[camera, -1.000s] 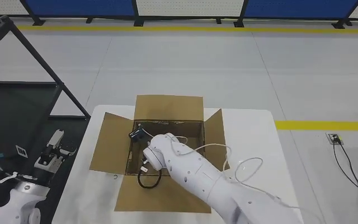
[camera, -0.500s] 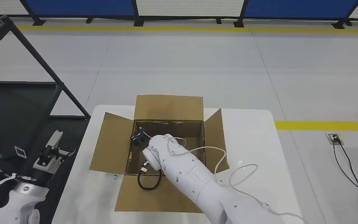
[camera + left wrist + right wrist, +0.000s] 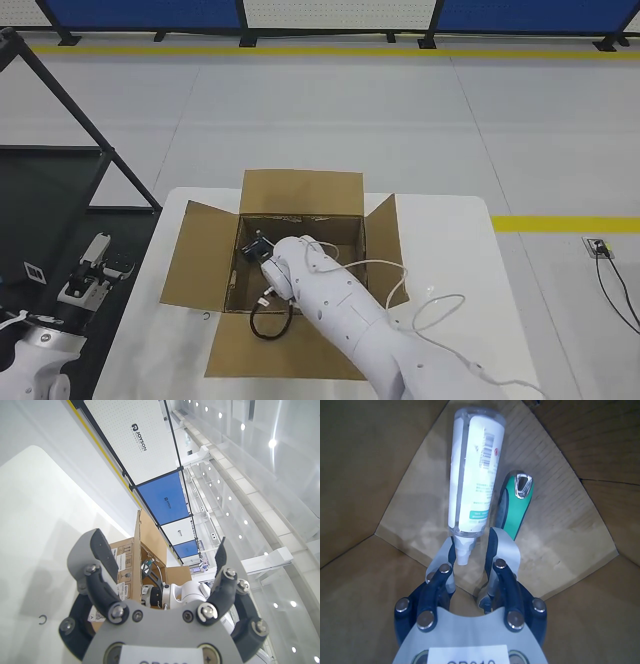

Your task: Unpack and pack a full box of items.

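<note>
An open cardboard box [image 3: 300,190] stands on the white table [image 3: 450,230]. On its floor lie a clear bottle [image 3: 476,467] with a white label and, beside it, a green-handled tool [image 3: 517,505]. My right gripper [image 3: 471,540] is down inside the box at the bottle's cap end. Its fingers are narrowly open on either side of the nozzle, with a small gap on one side. From above, the right arm [image 3: 330,300] covers the box's inside. My left gripper [image 3: 160,545] hangs wide open with nothing in it, off the table's left side [image 3: 98,255].
The box's four flaps [image 3: 196,255] are folded outward. A black cable loop [image 3: 268,325] from the right arm lies over the near flap. A black metal frame [image 3: 90,140] stands left of the table. Bare tabletop lies right of the box.
The right arm's wrist has shifted a little to the right inside the box. The left gripper has hardly moved.
</note>
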Action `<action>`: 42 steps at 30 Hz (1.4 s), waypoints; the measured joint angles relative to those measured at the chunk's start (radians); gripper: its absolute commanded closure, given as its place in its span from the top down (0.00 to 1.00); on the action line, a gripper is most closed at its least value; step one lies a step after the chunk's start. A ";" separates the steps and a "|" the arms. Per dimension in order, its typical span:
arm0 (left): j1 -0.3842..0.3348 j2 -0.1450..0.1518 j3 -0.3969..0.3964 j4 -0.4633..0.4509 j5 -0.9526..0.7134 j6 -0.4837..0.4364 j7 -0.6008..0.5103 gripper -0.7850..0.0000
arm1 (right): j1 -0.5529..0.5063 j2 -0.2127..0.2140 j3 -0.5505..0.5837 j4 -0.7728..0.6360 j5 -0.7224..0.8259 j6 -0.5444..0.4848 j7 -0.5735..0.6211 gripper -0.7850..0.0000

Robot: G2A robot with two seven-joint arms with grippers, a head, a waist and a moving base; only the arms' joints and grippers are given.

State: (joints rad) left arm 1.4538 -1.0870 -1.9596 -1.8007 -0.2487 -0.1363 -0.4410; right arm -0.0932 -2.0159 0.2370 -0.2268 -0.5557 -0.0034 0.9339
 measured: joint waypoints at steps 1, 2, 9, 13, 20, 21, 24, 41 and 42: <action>0.000 0.000 0.000 0.000 0.000 0.000 0.000 1.00 | 0.000 0.000 0.000 0.001 0.002 -0.004 0.001 0.37; -0.001 0.000 0.000 0.000 0.001 -0.001 0.000 1.00 | 0.000 0.000 0.001 0.003 0.003 -0.007 0.001 0.35; 0.000 0.001 -0.004 0.005 0.003 -0.004 0.004 1.00 | -0.001 0.001 0.004 0.017 0.017 -0.027 0.009 0.33; 0.001 0.001 -0.006 0.008 0.003 -0.003 0.007 1.00 | -0.002 0.002 0.011 0.026 0.036 -0.050 0.024 0.32; 0.000 0.002 -0.007 0.008 0.004 -0.001 0.007 1.00 | 0.004 0.004 0.019 0.042 0.052 -0.064 0.062 0.20; 0.000 0.002 -0.007 0.007 0.004 0.000 0.007 1.00 | 0.007 0.004 0.020 0.045 0.053 -0.062 0.066 0.20; -0.001 0.003 -0.007 0.005 0.005 0.001 0.008 1.00 | 0.014 0.005 0.020 0.050 0.049 -0.059 0.085 0.23; -0.016 0.005 0.004 0.008 0.023 0.008 0.010 1.00 | 0.058 0.013 0.051 0.078 0.048 -0.119 0.180 0.49; -0.016 0.005 0.004 0.007 0.024 0.009 0.010 1.00 | 0.060 0.013 0.052 0.073 0.046 -0.118 0.176 0.49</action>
State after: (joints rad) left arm 1.4374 -1.0815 -1.9553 -1.7938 -0.2249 -0.1271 -0.4308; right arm -0.0328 -2.0027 0.2891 -0.1537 -0.5097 -0.1214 1.1100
